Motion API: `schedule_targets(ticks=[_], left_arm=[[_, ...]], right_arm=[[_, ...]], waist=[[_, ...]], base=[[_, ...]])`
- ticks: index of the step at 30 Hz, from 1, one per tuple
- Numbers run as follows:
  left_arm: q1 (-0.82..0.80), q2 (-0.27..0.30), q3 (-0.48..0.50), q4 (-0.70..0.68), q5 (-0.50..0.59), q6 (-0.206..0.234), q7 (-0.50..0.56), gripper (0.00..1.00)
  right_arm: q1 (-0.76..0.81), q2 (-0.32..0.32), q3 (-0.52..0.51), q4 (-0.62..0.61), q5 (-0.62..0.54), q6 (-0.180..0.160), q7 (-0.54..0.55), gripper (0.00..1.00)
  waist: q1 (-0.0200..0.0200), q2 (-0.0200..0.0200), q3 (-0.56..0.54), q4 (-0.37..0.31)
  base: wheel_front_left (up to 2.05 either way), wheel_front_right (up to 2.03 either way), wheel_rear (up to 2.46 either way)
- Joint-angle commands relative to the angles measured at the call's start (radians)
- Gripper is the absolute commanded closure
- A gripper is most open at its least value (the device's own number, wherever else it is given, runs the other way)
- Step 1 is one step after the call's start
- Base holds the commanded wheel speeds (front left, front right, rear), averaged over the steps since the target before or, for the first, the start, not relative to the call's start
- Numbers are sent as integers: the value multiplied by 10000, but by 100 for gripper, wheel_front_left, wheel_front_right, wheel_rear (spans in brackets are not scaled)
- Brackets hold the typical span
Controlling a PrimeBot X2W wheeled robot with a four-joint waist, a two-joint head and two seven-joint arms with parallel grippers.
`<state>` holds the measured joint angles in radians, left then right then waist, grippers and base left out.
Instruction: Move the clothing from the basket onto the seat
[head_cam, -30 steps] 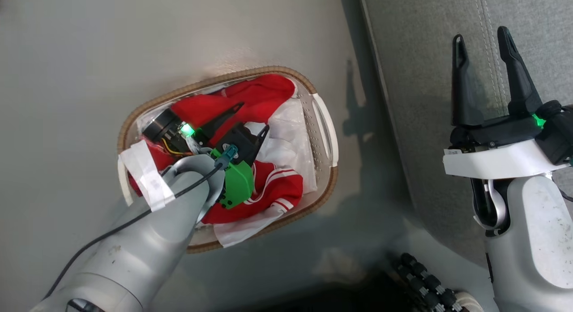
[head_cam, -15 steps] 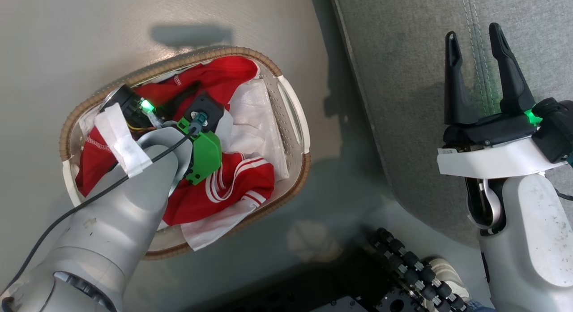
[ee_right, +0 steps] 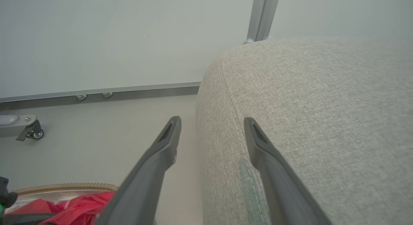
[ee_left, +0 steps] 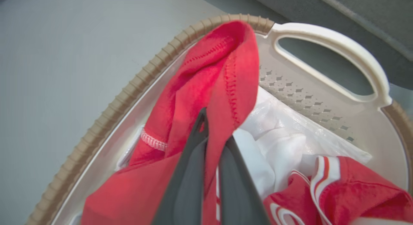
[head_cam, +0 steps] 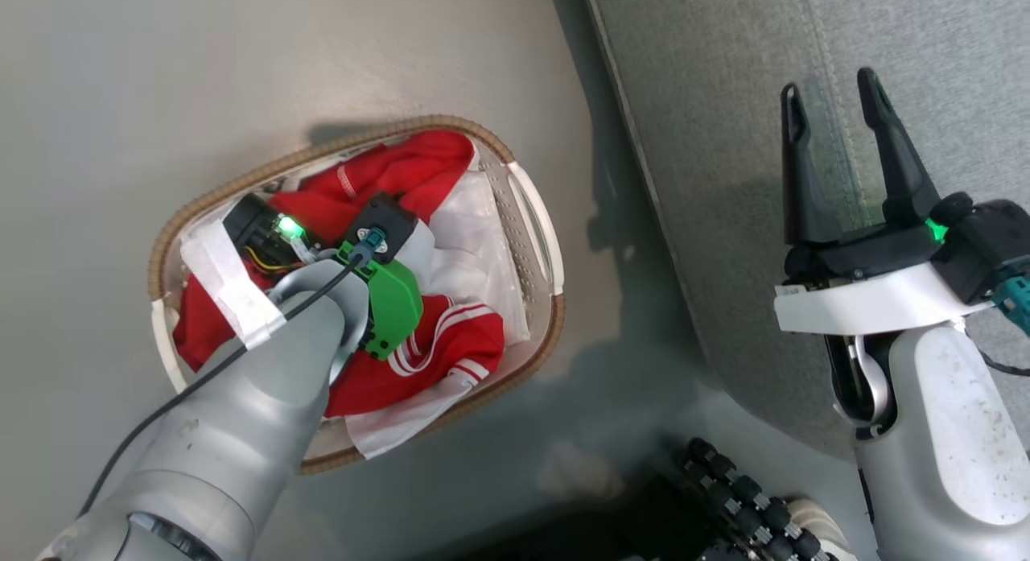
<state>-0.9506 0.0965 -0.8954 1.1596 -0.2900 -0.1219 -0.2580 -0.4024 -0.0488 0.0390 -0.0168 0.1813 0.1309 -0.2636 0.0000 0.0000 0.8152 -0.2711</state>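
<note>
The basket (head_cam: 241,184) stands on the floor left of the seat (head_cam: 724,102). Inside it lie red clothing (head_cam: 402,171), a second red piece with white stripes (head_cam: 451,336) and the white liner (head_cam: 475,247). In the left wrist view my left gripper (ee_left: 216,128) is shut on a fold of the red clothing (ee_left: 206,73), which stands up against the basket's brown rim (ee_left: 135,86) near its white handle (ee_left: 338,47). My right gripper (head_cam: 830,86) hangs open over the seat's edge; in its own view the gripper (ee_right: 212,121) straddles the seat's (ee_right: 322,121) stitched corner, holding nothing.
Pale grey floor (head_cam: 201,62) surrounds the basket. My base with black rollers (head_cam: 748,497) sits at the bottom, between basket and seat. Beyond the seat are a wall rail (ee_right: 129,89), a metal post (ee_right: 261,15) and a caster wheel (ee_right: 34,133).
The left fingers, spread over the red cloth a second ago, have tipped down out of the head view's sight. The head camera has shifted. The right gripper stays open.
</note>
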Motion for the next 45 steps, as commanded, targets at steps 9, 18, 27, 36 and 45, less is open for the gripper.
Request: schedule_targets(ticks=[9, 18, 27, 36, 45], left_arm=[[899, 483, 458, -2004, -103, 176, -78, 100], [1667, 1103, 1232, -4503, -113, 334, -81, 100], [1819, 1266, 1510, -6277, -6, 185, -82, 100], [585, 1290, 1695, -6464, -119, 82, 73, 100], [-1164, 1169, 1558, -6129, -136, -8, 687, 100]], right_arm=[[749, -34, -254, 432, -746, -3, -18, 0], [1626, -37, -469, 812, -1433, -5, -19, 0], [2592, -34, -282, 1112, -1821, -5, -19, 0], [2965, -34, 231, 1256, -2005, -5, -18, 0], [2368, -30, 1078, 1457, -1796, -5, -18, 0]], waist=[[0, 0, -2243, 927], [0, 0, -4617, 1798], [0, 0, -6904, 2187], [0, 0, -8058, 2126], [0, 0, -8117, 2053]], base=[[0, 0, 0], [0, 0, 0], [0, 0, 0], [0, 0, 0], [0, 0, 0]])
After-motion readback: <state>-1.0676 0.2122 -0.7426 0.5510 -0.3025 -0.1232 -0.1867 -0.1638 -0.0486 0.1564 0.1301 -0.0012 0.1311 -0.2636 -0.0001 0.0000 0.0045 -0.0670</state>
